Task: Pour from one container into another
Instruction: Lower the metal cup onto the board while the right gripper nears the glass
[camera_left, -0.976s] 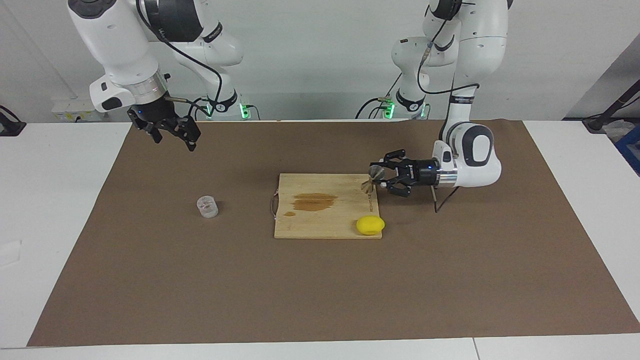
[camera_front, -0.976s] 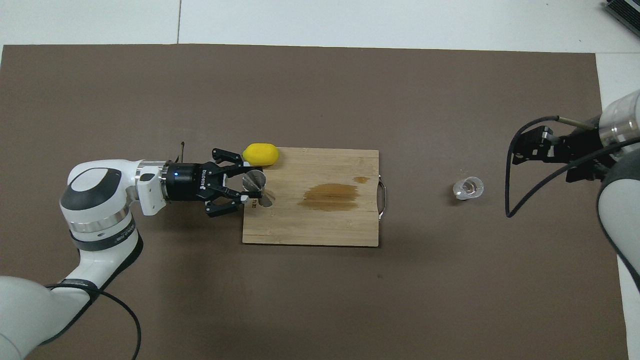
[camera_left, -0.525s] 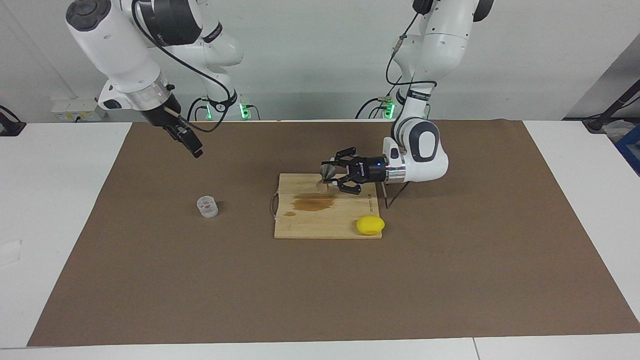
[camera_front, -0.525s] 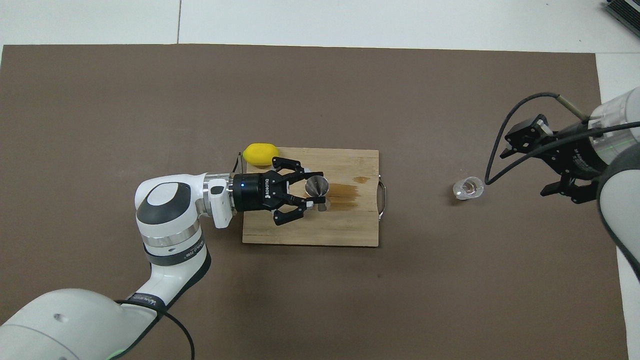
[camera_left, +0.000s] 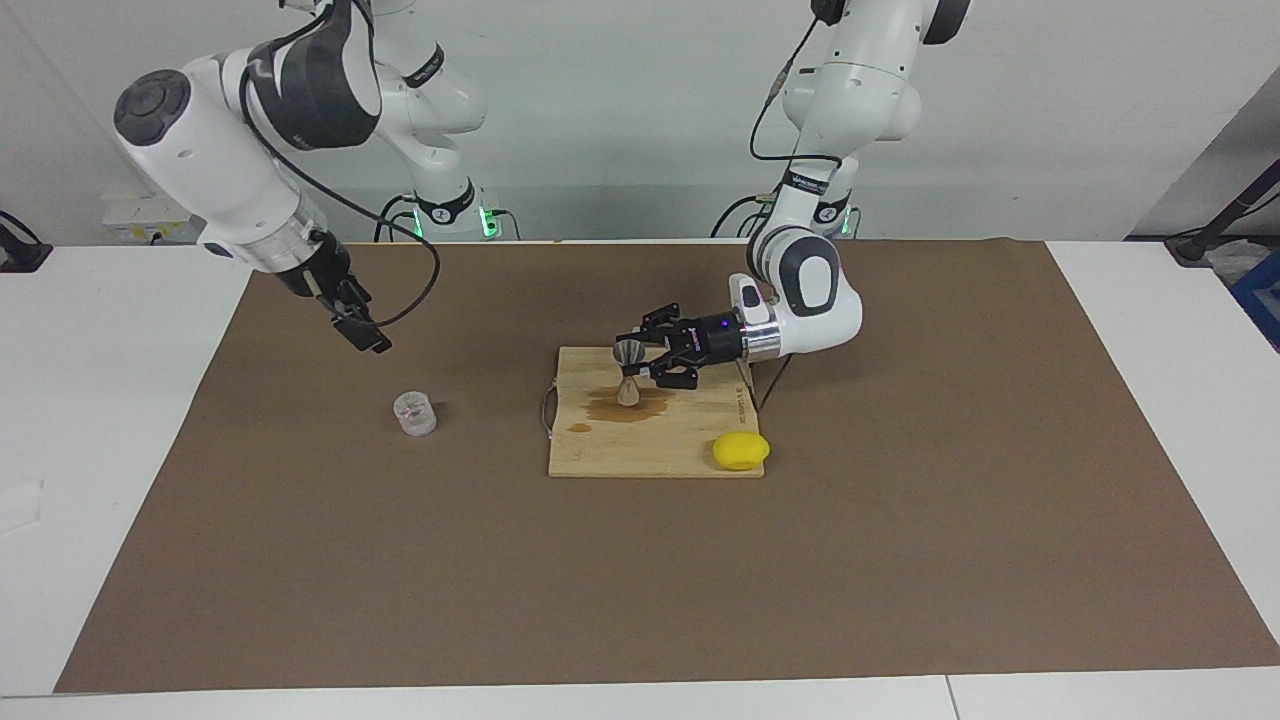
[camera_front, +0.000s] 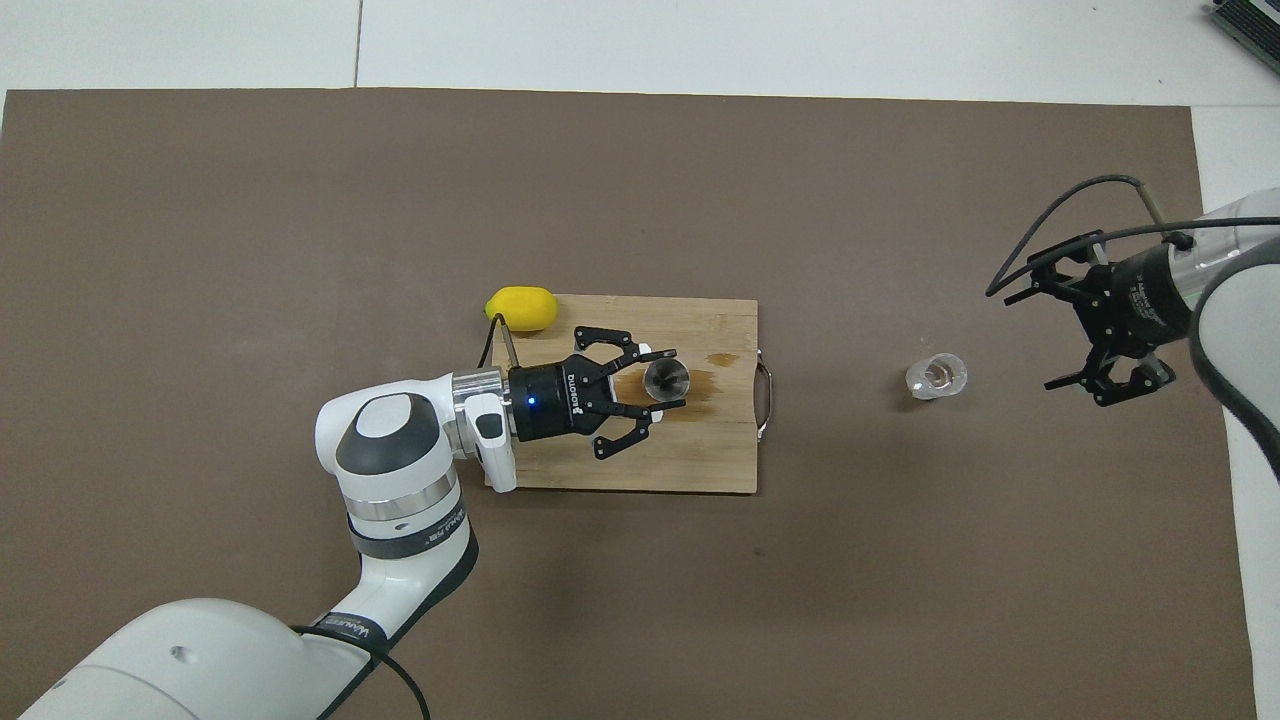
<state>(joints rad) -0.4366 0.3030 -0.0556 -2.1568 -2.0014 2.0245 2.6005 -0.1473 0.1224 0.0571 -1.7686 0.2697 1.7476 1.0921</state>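
From my station I see the left gripper (camera_left: 638, 366) reaching sideways over the cutting board (camera_left: 690, 455), its fingers clamped on the wide top cone of the metal jigger (camera_left: 628, 372). The jigger stands upright between the jaws, its foot on or just above the brown stain (camera_left: 625, 408) on the board; I cannot tell whether it touches. From overhead I look straight down into its top cone (camera_front: 666, 380), with the left gripper (camera_front: 668, 378) pinching it from both sides.

The right gripper (camera_left: 358, 328) hangs in the air toward the right arm's end of the table, over the brown mat (camera_left: 640, 600), pointing down at a slant. In the overhead view its jaws (camera_front: 1085, 335) stand wide apart and hold nothing. The clear cup (camera_left: 415, 414) stands upright on the mat, well apart from those jaws, below and off to one side of them, not between them.

A lemon (camera_left: 741, 450) lies at the board's corner, near the left arm's wrist and outside its jaws.
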